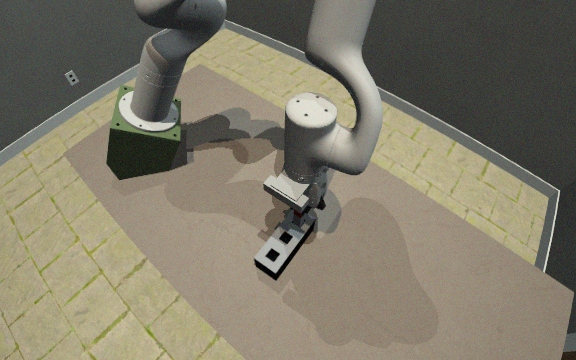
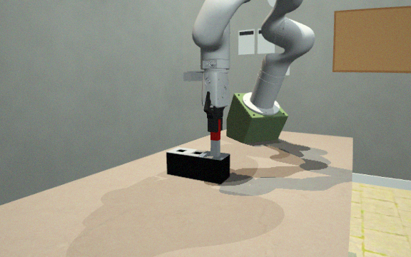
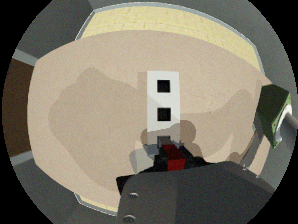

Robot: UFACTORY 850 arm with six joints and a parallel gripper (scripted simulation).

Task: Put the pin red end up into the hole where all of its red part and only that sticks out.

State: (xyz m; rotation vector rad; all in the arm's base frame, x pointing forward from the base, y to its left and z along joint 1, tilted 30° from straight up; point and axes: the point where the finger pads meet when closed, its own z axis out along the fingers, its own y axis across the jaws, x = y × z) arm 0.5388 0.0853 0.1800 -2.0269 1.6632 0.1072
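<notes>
Black fingers of the gripper [image 1: 298,214] [image 2: 215,125] [image 3: 174,155] grip the upright square pin [image 1: 297,216] [image 2: 215,147] [image 3: 175,159] by its red upper part. Its grey lower part stands at the end hole of the long black block with a white top [image 1: 279,246] [image 2: 198,167] [image 3: 154,100], some grey showing above it. Two square holes are unfilled. Beyond, a green box-shaped pedestal [image 1: 114,131] [image 2: 238,121] [image 3: 268,95] carries the arm's base.

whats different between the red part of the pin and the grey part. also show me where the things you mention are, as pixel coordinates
The red part [image 2: 215,136] [image 3: 175,159] is on top, the grey part [image 2: 215,148] below it. The gripper's fingers grip the red part; the grey part sits under them, reaching down to the block [image 2: 198,168]. Both look upright.
</notes>
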